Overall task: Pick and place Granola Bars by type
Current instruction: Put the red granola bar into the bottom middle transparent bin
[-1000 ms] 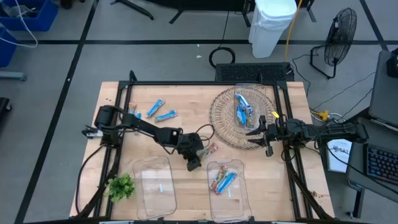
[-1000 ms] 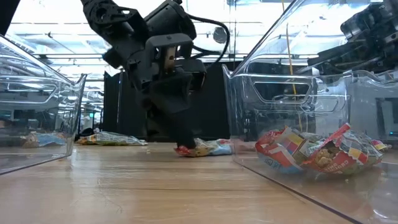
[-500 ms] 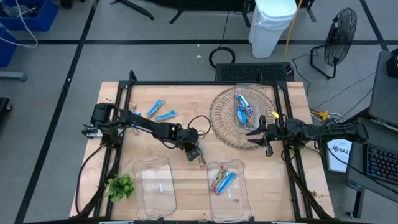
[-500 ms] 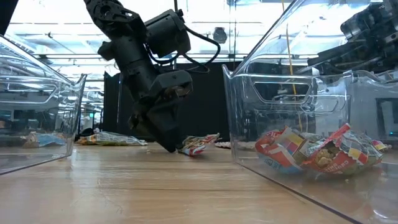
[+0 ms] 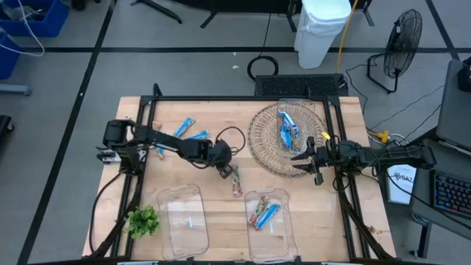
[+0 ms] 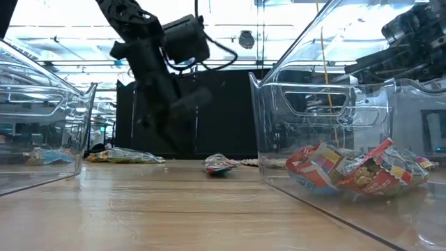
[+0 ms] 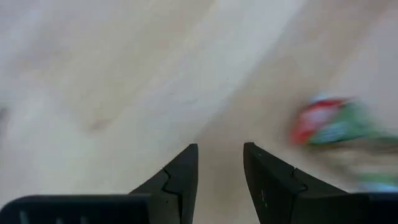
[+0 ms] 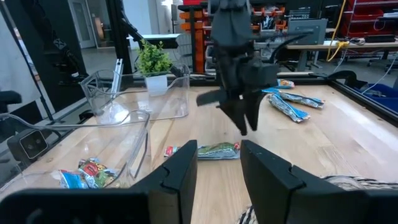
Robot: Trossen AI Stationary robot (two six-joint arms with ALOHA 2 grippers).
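Observation:
A multicoloured granola bar lies flat on the wooden table, between my left gripper and the right clear container. It also shows in the left wrist view and in the low view. My left gripper hangs open just above the table, on the bar's far-left side, with nothing between its fingers. Two blue bars lie at the far left. More blue bars sit in the wicker basket. My right gripper waits open at the basket's right rim.
The right clear container holds multicoloured bars and a blue one. A second clear container stands to its left. A green leafy sprig sits at the near left corner. Bare wood lies between the containers and the basket.
My left gripper has drawn back toward the table's far left and tipped flatter. The multicoloured bar, at its fingertips a second ago, has turned about, one end lifting briefly. It now lies flat and apart from the fingers, closer to the right container.

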